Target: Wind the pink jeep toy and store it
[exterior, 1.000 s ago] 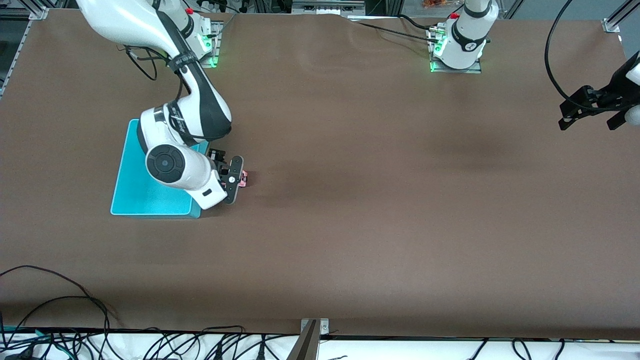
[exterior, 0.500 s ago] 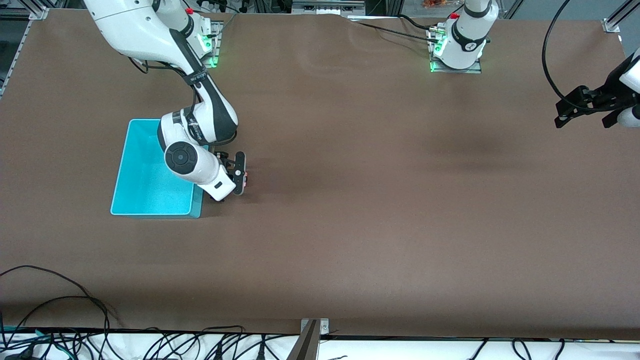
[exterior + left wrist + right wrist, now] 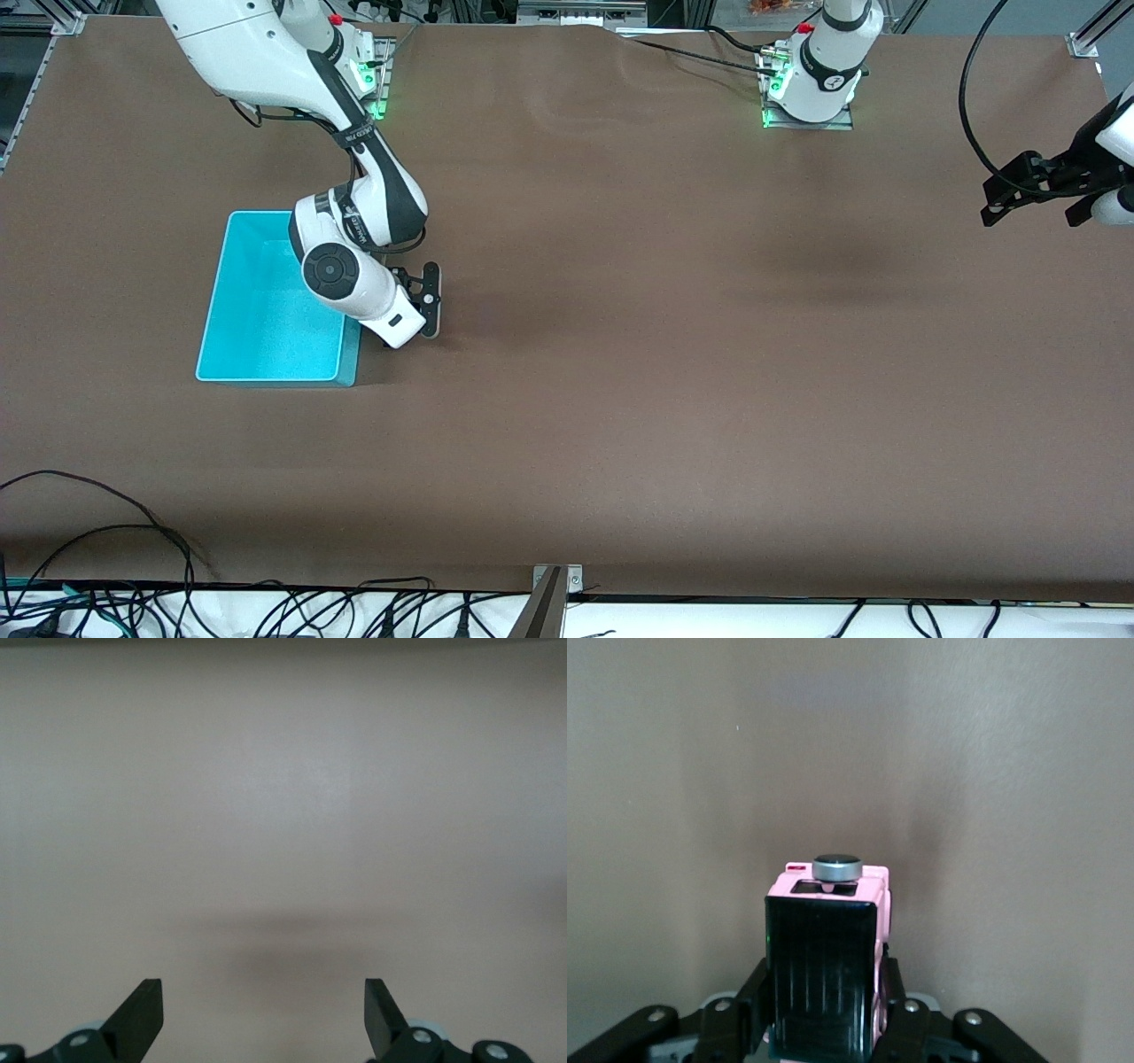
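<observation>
In the right wrist view the pink jeep toy (image 3: 828, 957), pale pink with a black ribbed roof and a round grey knob at its end, sits clamped between the fingers (image 3: 902, 1005) of my right gripper (image 3: 824, 1010). In the front view my right gripper (image 3: 431, 301) hangs just above the table beside the turquoise bin (image 3: 266, 306), on the side toward the left arm's end; the jeep is hidden there by the hand. My left gripper (image 3: 1032, 188) waits open and empty, raised at the left arm's end of the table; its wrist view shows the two fingertips (image 3: 142, 1014) wide apart over bare table.
The turquoise bin is open-topped and its visible part holds nothing; the right arm's wrist overhangs its wall. Brown table surface (image 3: 673, 372) spreads from the bin toward the left arm's end. Cables lie along the table edge nearest the front camera.
The right arm's wrist has come down, still over the bin's edge; the gripper with the jeep has shifted slightly toward the left arm's end. The left gripper barely moved.
</observation>
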Available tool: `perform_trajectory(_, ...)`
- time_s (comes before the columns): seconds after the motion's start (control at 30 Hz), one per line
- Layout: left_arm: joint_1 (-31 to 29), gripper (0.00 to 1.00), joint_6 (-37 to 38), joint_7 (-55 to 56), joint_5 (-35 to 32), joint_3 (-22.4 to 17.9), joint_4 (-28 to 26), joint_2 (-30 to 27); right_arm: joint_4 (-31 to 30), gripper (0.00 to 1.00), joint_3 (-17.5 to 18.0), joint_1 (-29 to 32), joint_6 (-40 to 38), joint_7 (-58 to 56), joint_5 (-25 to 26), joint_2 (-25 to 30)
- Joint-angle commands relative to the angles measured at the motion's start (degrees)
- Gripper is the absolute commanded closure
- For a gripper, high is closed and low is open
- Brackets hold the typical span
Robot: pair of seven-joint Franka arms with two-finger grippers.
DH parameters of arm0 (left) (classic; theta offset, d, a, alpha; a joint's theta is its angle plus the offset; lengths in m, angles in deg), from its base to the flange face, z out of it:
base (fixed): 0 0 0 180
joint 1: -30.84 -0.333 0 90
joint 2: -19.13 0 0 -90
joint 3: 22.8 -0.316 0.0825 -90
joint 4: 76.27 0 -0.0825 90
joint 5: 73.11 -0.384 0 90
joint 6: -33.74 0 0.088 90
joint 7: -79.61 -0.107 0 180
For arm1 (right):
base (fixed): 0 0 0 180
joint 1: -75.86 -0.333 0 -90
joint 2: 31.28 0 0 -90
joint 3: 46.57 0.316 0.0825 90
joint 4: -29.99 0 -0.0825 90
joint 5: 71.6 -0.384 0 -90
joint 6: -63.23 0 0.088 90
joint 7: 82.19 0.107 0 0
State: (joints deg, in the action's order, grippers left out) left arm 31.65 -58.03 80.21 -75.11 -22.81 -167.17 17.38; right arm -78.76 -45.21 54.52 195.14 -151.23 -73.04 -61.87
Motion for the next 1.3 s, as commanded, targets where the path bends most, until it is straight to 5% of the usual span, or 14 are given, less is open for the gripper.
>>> perform_trajectory(0.0, 0.2, 0.0, 1.3, -0.6, 1.4, -0.3, 2.4, 1.1, 2.1, 0.75, 0.9, -0.2, -1.0, -1.2, -0.9, 2.4)
perform_trajectory(0.4, 0.5, 0.0, 1.3, -0.5, 1.4, -0.3, 2.7, 1.5, 18.8, 0.76, 0.4, 2.2, -22.8, -1.2, -3.3, 3.7)
perform_trajectory(0.67, 0.4, 0.0, 1.3, -0.6, 1.3, -0.4, 2.7, 1.5, 22.5, 0.76, 0.0, 9.2, -35.1, -3.2, -4.4, 7.5)
perform_trajectory(1.0, 0.6, 0.0, 1.3, -0.5, 1.3, -0.4, 2.7, 1.5, 21.3, 0.76, -2.5, 14.3, -44.1, -13.0, -4.4, 11.3)
perform_trajectory(1.27, 0.6, 0.0, 1.3, -0.8, 1.3, -0.3, 2.7, 1.5, 11.9, 0.76, -6.8, 14.3, -41.1, -18.0, -4.1, 12.8)
